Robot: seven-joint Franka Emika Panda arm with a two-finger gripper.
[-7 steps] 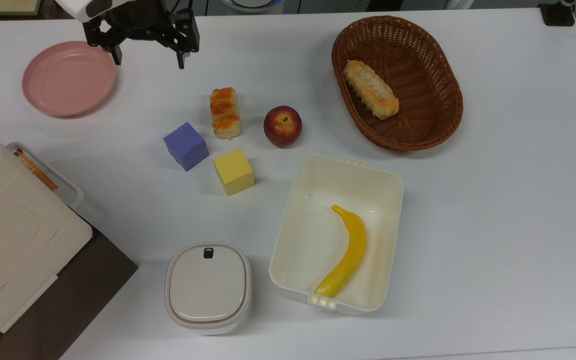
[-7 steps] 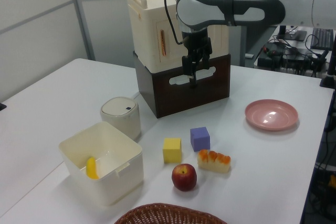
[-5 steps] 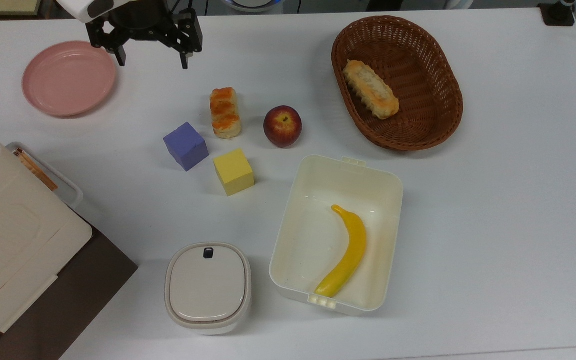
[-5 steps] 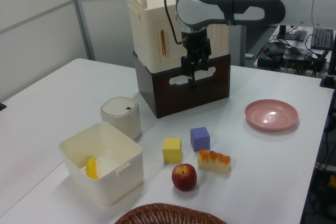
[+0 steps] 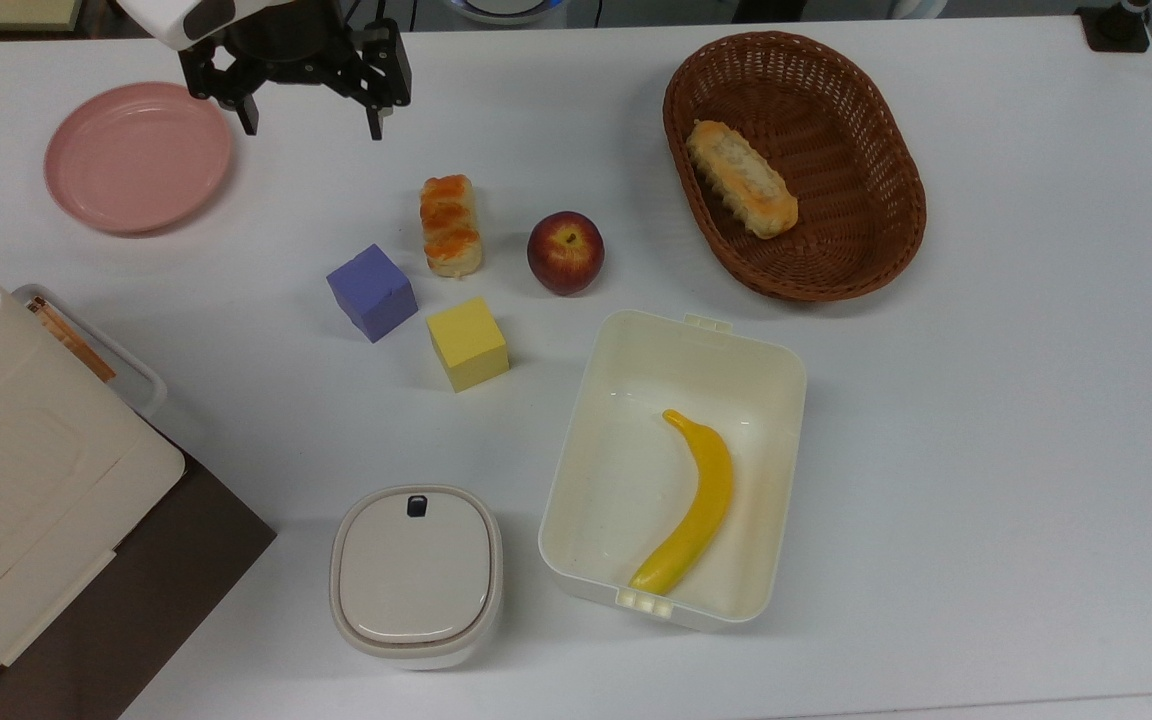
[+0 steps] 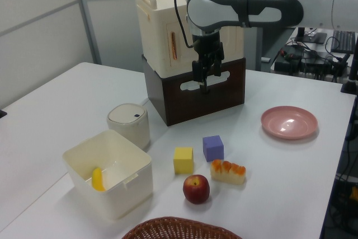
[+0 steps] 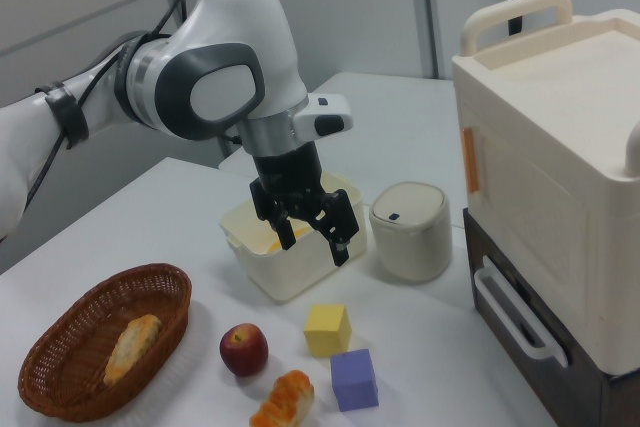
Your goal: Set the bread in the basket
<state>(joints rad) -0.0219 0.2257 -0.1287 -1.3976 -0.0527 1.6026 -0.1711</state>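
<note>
A: One bread to move, and it's not touched yet. It lies flat on the table, between the purple cube and the apple in the top view, with the yellow cube just below it there.

B: Claw?

A: The claw is spread and holding nothing. It hangs in the air above the table, up toward the top view's top left, near the pink plate and apart from the bread. The right view shows it well clear of the tabletop.

B: Basket?

A: The basket is at the top view's upper right, well apart from the bread, past the apple. There's already a loaf in it, longer, with scalloped edges. That's not the target.

B: So progress?

A: None that shows, I'd say. Reach, descend, grasp, lift, carry and drop all remain. The cream box with the banana sits below the carry path, so I judge it no obstacle. The apple is beside the bread, so the claw likely wants to close across the bread's short sides.
</note>
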